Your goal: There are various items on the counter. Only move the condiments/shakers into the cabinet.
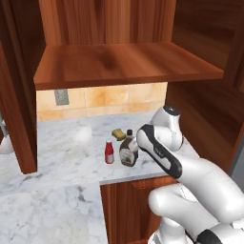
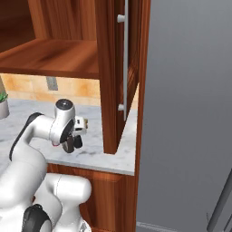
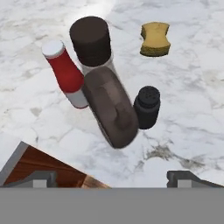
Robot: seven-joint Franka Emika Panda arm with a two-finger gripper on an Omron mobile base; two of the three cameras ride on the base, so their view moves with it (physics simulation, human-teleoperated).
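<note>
No item stowed: sauce bottle (image 3: pixel 107 103), red bottle (image 3: pixel 66 72), black shaker (image 3: pixel 146 106) all on counter (image 1: pixel 57 157); cabinet (image 1: pixel 119 64) shelf bare. Gripper (image 3: pixel 113 177) empty, jaws spread wide above cluster.

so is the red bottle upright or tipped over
Upright: the red bottle stands on the counter with its white cap on top.

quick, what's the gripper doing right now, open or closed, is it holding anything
Gripper: open, jaws wide apart, holding nothing; it hovers above the dark brown bottle on the counter.
</note>
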